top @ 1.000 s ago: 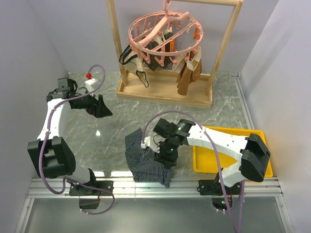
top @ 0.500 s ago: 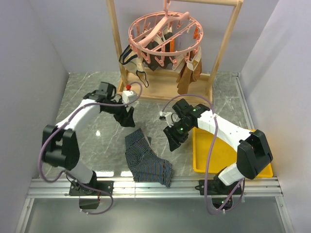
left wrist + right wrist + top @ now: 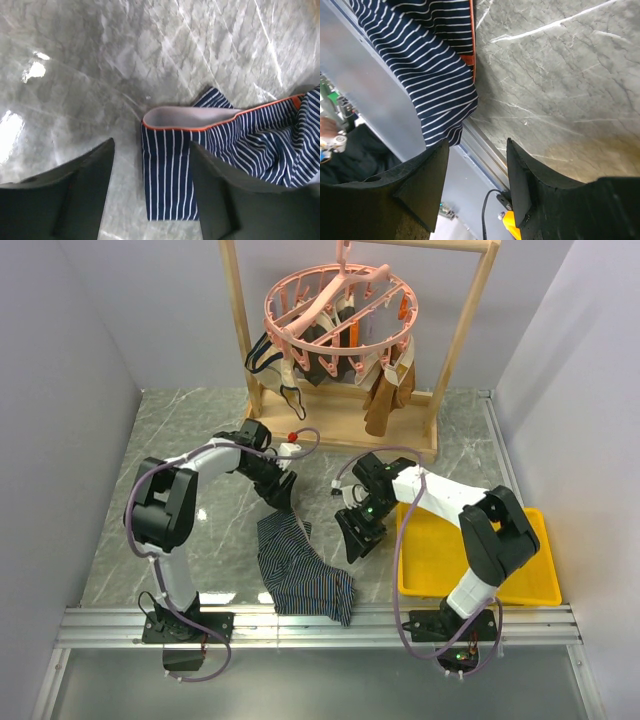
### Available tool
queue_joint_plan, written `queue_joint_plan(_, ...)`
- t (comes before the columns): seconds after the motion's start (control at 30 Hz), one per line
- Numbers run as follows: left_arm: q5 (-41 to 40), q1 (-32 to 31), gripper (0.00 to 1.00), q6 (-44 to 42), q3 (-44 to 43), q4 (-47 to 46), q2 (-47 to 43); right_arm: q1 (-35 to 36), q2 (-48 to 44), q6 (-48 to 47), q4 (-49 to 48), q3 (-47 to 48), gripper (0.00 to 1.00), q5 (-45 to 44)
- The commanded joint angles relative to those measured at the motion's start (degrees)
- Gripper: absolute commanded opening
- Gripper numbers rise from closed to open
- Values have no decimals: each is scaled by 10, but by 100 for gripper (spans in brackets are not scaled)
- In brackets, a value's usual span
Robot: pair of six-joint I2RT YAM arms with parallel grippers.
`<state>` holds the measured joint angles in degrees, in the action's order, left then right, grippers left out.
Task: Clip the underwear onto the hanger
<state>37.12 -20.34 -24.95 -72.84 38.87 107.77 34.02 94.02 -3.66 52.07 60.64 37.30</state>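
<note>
The underwear [image 3: 300,565], navy with thin white stripes, lies crumpled on the marble table near the front edge. It shows in the left wrist view [image 3: 210,150] with its grey waistband lining and orange trim, and in the right wrist view [image 3: 425,65]. My left gripper [image 3: 280,492] hovers open over its far end, jaws straddling the waistband corner [image 3: 152,185]. My right gripper [image 3: 358,538] is open and empty just right of the garment. The pink round hanger [image 3: 335,310] hangs from the wooden rack at the back.
Tan and black-and-white garments [image 3: 385,390] hang from the hanger's pegs. The wooden rack base [image 3: 340,435] stands behind the arms. A yellow tray [image 3: 470,555] sits beneath the right arm. The metal rail [image 3: 320,625] runs along the table's front edge.
My left gripper has swung right from the table's left side to the underwear's far end. My right gripper rose off the underwear, moved back, then came down a little beside it.
</note>
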Motion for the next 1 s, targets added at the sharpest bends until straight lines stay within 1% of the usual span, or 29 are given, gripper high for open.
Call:
queue_joint_plan(0.0, 37, -1, 63, -14, -24, 9, 17, -10, 10, 3, 0, 13, 57, 30)
queue_joint_plan(0.03, 41, -1, 60, -10, -24, 7, 20, -11, 12, 2, 2, 14, 57, 31)
queue_joint_plan(0.07, 46, -1, 53, -9, -24, 9, 20, -12, 14, 1, 3, 14, 57, 32)
queue_joint_plan(0.1, 61, 0, 49, -8, -24, 12, 17, -14, 15, 0, 2, 14, 57, 32)
queue_joint_plan(0.13, 68, 1, 46, -8, -23, 17, 9, -16, 15, -1, 2, 14, 57, 36)
queue_joint_plan(0.17, 77, 2, 41, -8, -17, 26, 3, -22, 16, -1, 1, 11, 57, 41)
queue_joint_plan(0.2, 94, 5, 38, -14, -14, 33, -12, -26, 15, 0, -1, 11, 57, 46)
queue_joint_plan(0.23, 102, 7, 33, -18, -11, 39, -21, -27, 17, 0, 0, 11, 57, 48)
queue_joint_plan(0.27, 108, 10, 29, -18, -4, 47, -30, -31, 19, -1, 0, 12, 57, 51)
queue_joint_plan(0.33, 127, 24, 16, -23, 3, 56, -56, -33, 25, -5, 6, 16, 57, 59)
queue_joint_plan(0.37, 130, 32, 6, -20, 9, 57, -65, -36, 29, -6, 8, 22, 57, 61)
queue_joint_plan(0.4, 130, 52, 1, -4, 15, 49, -85, -40, 29, -6, 9, 25, 57, 66)
queue_joint_plan(0.47, 126, 78, 1, 20, 35, 30, -106, -43, 28, -3, 6, 32, 56, 64)
queue_joint_plan(0.5, 124, 108, 0, 54, 44, 0, -131, -47, 27, 2, 3, 35, 56, 61)
queue_joint_plan(0.57, 94, 138, 0, 104, 80, -43, -159, -50, 23, 9, -11, 45, 55, 50)
queue_joint_plan(0.6, 87, 166, 0, 142, 92, -63, -171, -50, 21, 20, -18, 48, 54, 45)
queue_joint_plan(0.63, 81, 178, 0, 158, 102, -88, -193, -51, 20, 26, -34, 52, 54, 37)
queue_joint_plan(0.7, 70, 195, 1, 178, 125, -97, -214, -51, 22, 36, -58, 65, 52, 35)
queue_joint_plan(0.83, 73, 195, 1, 182, 144, -95, -224, -52, 56, 64, -74, 100, 49, 48)
queue_joint_plan(0.97, 73, 195, 1, 179, 154, -99, -221, -52, 84, 98, -122, 122, 49, 9)
